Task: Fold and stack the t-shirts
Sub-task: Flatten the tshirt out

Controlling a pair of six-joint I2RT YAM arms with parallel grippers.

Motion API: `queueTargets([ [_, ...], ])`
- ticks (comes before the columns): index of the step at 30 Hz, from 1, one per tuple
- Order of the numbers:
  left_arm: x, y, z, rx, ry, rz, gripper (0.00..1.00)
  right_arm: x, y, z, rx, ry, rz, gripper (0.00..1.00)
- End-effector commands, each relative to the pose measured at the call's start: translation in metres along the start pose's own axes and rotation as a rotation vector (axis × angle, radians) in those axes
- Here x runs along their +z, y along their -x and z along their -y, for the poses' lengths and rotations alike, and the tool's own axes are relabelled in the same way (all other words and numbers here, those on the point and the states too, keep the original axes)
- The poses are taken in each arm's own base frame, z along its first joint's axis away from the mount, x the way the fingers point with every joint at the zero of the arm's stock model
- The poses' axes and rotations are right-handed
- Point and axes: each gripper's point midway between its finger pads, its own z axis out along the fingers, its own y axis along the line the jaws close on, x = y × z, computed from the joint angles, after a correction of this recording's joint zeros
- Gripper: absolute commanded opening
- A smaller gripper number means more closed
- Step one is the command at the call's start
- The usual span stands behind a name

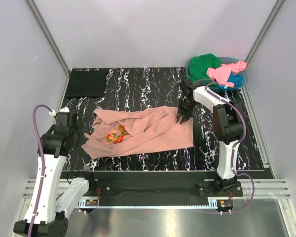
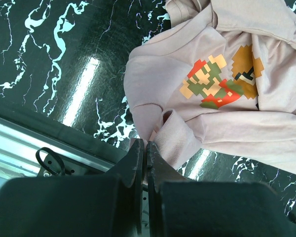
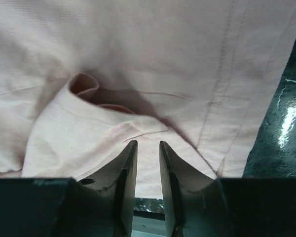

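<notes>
Crumpled salmon-pink cloth t-shirt (image 1: 148,131): flattening. My right gripper (image 3: 147,145) narrowly parted over it; left gripper (image 2: 144,146) pressed together, possibly nipping cuff (image 2: 175,140). Next: spread flat.

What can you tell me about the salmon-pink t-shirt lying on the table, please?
The salmon-pink t-shirt is soft knit cloth with a pixel-style print in red, green, tan and brown. It lies crumpled and partly folded over itself on the table, one sleeve cuff beside the shut left end effector. The right end effector, jaws slightly apart, sits at its far right corner.

Five t-shirts (image 1: 148,131), one teal basket (image 1: 188,66), two arms (image 1: 222,123).
</notes>
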Motion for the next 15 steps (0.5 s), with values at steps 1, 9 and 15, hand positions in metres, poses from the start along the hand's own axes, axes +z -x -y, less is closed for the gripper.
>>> queueTargets([
  [1, 0.002, 0.01, 0.01, -0.01, -0.034, 0.023, 0.0, -0.005, 0.009, 0.003, 0.002, -0.022, 0.065, 0.32],
  [9, 0.003, 0.011, 0.009, -0.006, -0.025, 0.026, 0.0, 0.011, 0.009, 0.012, 0.042, -0.067, 0.044, 0.34],
  [15, 0.005, 0.009, 0.007, -0.007, -0.018, 0.019, 0.0, 0.019, 0.005, 0.015, 0.053, -0.084, 0.019, 0.35],
])
